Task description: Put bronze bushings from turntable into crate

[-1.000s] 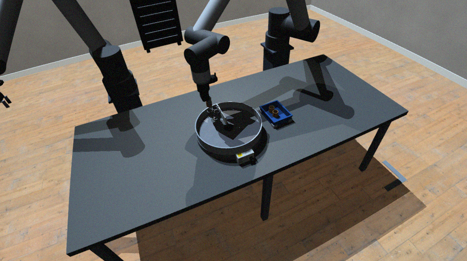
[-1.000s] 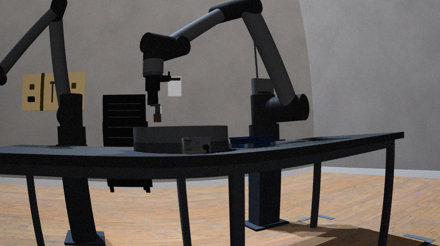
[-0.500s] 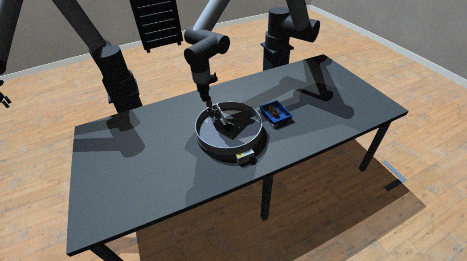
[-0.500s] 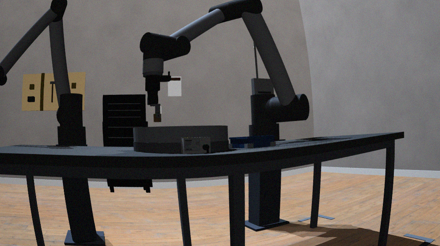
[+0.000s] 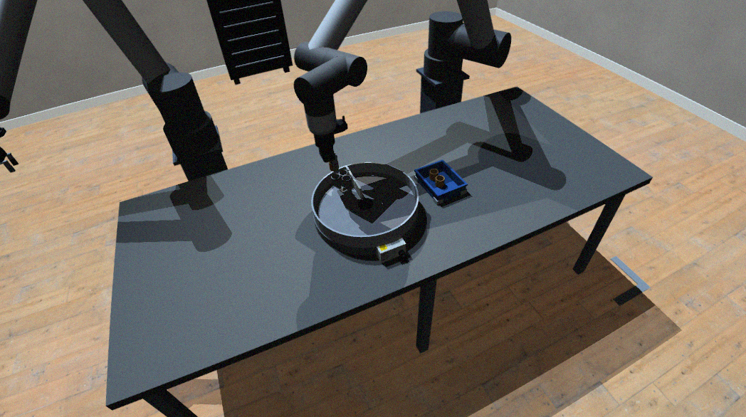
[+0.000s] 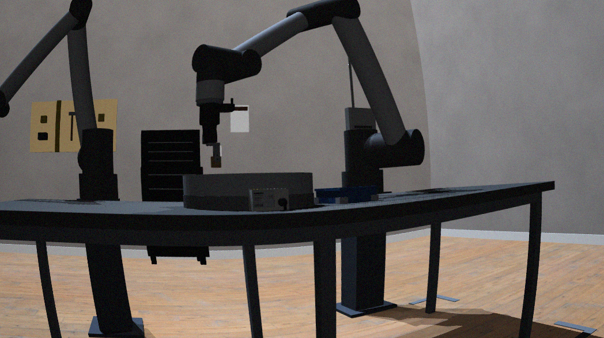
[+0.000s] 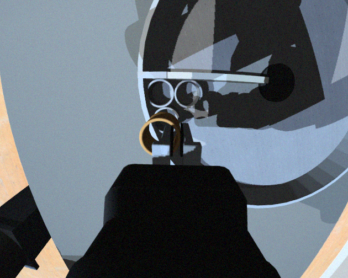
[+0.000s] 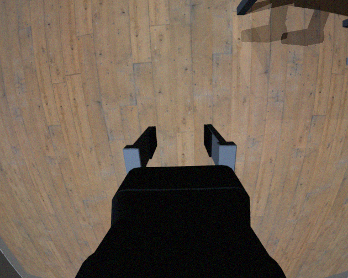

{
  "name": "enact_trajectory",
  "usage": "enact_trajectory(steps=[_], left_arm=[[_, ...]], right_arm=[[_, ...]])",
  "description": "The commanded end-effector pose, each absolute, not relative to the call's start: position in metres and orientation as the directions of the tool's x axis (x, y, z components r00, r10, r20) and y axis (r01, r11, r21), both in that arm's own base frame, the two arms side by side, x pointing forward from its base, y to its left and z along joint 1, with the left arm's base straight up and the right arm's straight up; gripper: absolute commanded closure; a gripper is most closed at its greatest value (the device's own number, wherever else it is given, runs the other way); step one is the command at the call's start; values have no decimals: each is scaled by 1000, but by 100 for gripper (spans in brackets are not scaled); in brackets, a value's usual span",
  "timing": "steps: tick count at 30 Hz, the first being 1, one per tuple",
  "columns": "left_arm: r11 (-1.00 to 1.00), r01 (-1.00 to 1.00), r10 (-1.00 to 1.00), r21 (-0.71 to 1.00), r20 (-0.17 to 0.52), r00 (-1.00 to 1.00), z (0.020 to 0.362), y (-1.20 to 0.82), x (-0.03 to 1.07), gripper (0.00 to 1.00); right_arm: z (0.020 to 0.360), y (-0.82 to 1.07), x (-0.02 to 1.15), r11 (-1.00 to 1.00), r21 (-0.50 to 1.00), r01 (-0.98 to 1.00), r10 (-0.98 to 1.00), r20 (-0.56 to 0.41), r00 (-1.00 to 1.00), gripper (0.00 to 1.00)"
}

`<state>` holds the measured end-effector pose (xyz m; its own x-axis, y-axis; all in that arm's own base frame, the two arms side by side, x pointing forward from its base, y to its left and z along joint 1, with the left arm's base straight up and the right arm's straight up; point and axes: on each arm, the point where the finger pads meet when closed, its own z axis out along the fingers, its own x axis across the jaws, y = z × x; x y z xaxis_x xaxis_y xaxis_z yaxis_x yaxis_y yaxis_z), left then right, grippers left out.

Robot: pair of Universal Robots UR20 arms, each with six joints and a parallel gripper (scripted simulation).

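My left gripper [image 5: 332, 159] [image 6: 216, 156] [image 7: 177, 133] is shut on the wall of a bronze bushing [image 5: 331, 165] [image 6: 215, 162] [image 7: 165, 116], held above the rim of the turntable [image 5: 352, 240] [image 6: 222, 184] [image 7: 258, 206]. Below it, a steel bushing [image 7: 161, 106], a second steel bushing [image 7: 188, 107] and a partly hidden third steel bushing [image 7: 166, 108] stand on the turntable. The blue crate [image 5: 448, 190] [image 6: 347, 194] looks level between its corner guides and holds two bronze bushings, one [image 5: 433, 173] behind the other [image 5: 439, 181]. My right gripper [image 8: 179, 135] [image 5: 9, 161] is open and empty, beyond the table.
A straight guide bar [image 5: 354, 186] [image 7: 216, 76] runs from the turntable's rim towards its centre, beside the steel bushings. A control box [image 5: 391, 250] [image 6: 267, 199] sits at the turntable's front. The crate stands right of the turntable in the top view.
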<state>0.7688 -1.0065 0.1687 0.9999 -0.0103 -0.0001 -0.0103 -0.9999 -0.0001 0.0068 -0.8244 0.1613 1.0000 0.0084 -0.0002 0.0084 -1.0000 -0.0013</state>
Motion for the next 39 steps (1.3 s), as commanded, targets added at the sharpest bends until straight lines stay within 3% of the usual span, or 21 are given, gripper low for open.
enact_trajectory(steps=[1,39], left_arm=[[-1000,-10,-10,1,1,1000,170,-1005,770,100],[-1000,-10,-10,1,1,1000,170,-766,895,100]], right_arm=[[162,-825,7,-1000,0,8,8,0,1000,0],[162,-825,7,-1000,0,8,8,0,1000,0]])
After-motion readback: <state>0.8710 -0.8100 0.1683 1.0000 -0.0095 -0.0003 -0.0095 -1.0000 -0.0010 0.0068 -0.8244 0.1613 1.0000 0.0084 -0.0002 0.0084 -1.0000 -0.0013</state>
